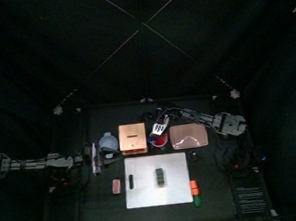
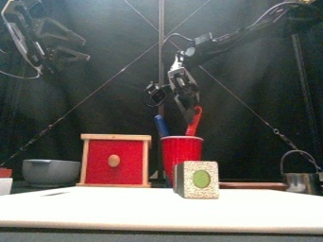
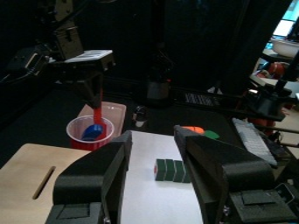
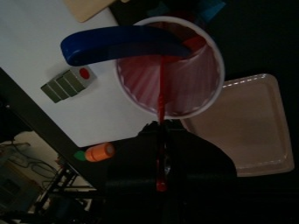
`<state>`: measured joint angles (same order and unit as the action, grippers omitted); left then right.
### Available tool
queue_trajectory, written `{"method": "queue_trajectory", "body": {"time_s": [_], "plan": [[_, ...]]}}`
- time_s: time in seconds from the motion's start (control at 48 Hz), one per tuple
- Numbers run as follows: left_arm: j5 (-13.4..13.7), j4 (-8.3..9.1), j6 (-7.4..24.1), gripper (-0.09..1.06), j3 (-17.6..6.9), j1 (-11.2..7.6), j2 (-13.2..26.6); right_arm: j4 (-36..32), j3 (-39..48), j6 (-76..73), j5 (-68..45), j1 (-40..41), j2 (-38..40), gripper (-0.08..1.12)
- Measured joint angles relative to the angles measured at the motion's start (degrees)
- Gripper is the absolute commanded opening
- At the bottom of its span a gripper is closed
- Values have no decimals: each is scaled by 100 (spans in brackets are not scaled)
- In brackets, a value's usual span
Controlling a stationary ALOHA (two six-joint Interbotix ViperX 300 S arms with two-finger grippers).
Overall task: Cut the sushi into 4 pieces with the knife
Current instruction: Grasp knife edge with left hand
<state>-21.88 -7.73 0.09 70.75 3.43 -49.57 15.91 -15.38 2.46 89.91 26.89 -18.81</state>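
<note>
I can read no text, number, brand or sign on anything here. My views show the red cup (image 2: 182, 156), the red knife (image 2: 194, 119), the wooden box (image 2: 115, 161), the sushi roll (image 2: 197, 179) and the white cutting board (image 2: 161, 210) without any lettering.

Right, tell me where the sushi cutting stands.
Done: nothing cut; the sushi roll lies whole on the white board. In hand: the right gripper is shut on the red knife, which stands in the red cup. Left: lift it out, carry it to the roll, make the cuts. The left gripper is open, off at the table's left.
</note>
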Motion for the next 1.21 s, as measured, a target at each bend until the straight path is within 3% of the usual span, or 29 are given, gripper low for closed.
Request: {"method": "queue_trajectory", "body": {"time_s": [0.146,0.333,0.625,0.812,1.021,1.208], "plan": [[0,-9,0,81,18,97,0,-18,-483,-79,264,9,35,16],[-35,-18,0,81,18,220,0,-132,-888,-105,343,9,650,16],[-360,-26,0,81,18,299,0,-1037,-475,-114,-299,-308,1916,16],[-519,-26,-9,82,18,369,0,-1160,853,-264,-1819,-800,2760,16],[-571,-35,-35,84,9,378,35,-1213,3199,-308,-4869,-1310,3814,16],[-475,-44,-35,96,-167,369,492,-1195,5159,-281,-7611,-1635,4377,16]]}}
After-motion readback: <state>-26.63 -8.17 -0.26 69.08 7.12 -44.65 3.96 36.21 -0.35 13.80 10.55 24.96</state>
